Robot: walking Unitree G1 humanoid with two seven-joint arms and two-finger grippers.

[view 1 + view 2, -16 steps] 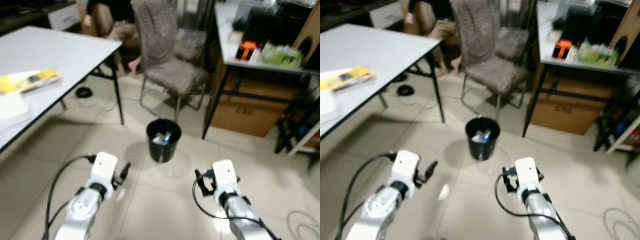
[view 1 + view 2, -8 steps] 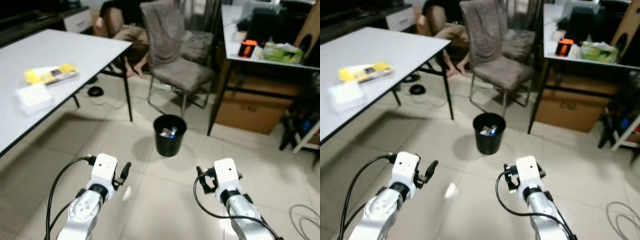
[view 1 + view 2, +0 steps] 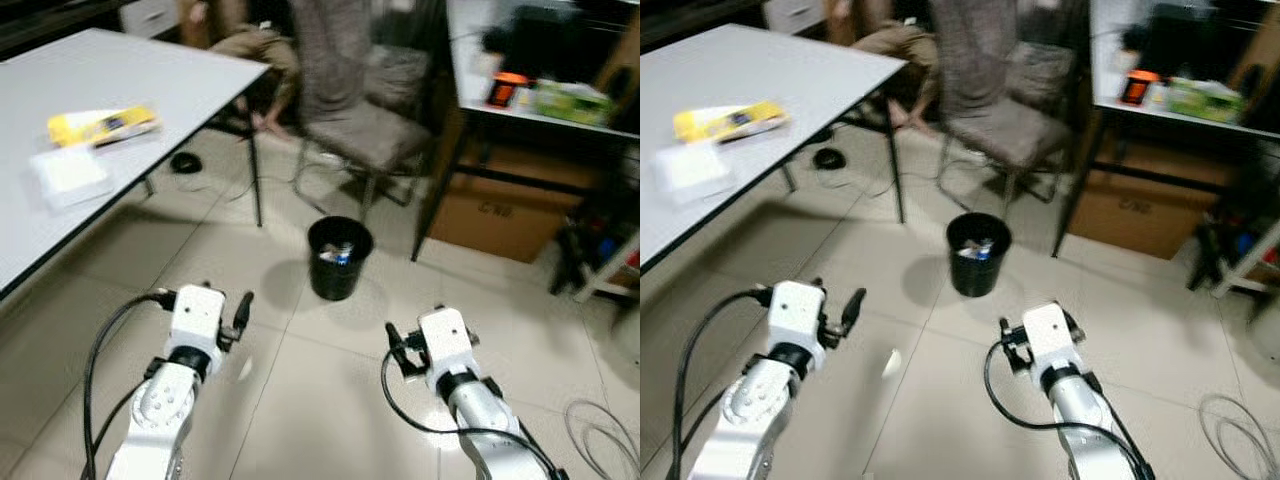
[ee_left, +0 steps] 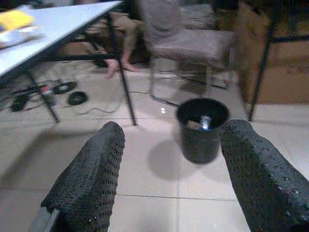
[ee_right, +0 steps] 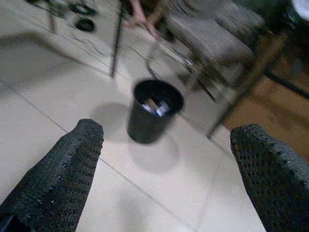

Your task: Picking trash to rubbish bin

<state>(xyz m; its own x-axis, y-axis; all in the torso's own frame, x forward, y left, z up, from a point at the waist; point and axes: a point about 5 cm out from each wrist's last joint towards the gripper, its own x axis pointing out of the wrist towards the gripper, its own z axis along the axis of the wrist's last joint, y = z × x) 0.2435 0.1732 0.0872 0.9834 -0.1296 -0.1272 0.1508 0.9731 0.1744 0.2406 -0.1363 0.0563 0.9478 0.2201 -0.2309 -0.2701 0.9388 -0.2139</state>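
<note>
A black rubbish bin (image 3: 339, 258) stands on the tiled floor ahead, in front of a grey chair, with a few scraps inside it. My left gripper (image 3: 243, 310) is held high above the floor, short of the bin and to its left. In the left wrist view its fingers (image 4: 91, 179) are open with nothing between them, and the bin (image 4: 202, 128) shows beyond. My right gripper (image 3: 395, 345) is held short of the bin on the right, also open and empty, with the bin (image 5: 153, 111) ahead of it. A pale spot (image 3: 890, 362) lies on the tiles near the left gripper; scrap or glare, I cannot tell.
A white table (image 3: 150, 80) on the left carries a yellow packet (image 3: 100, 125) and a white pack (image 3: 72, 172). A person's legs (image 3: 265, 50) show behind it. The grey chair (image 3: 370, 120), a desk with a cardboard box (image 3: 500, 215) beneath, and floor cables (image 3: 600, 430) stand around.
The whole picture has shifted and tilted as the camera moved. Both arms have moved up a little, with their grippers open and empty.
</note>
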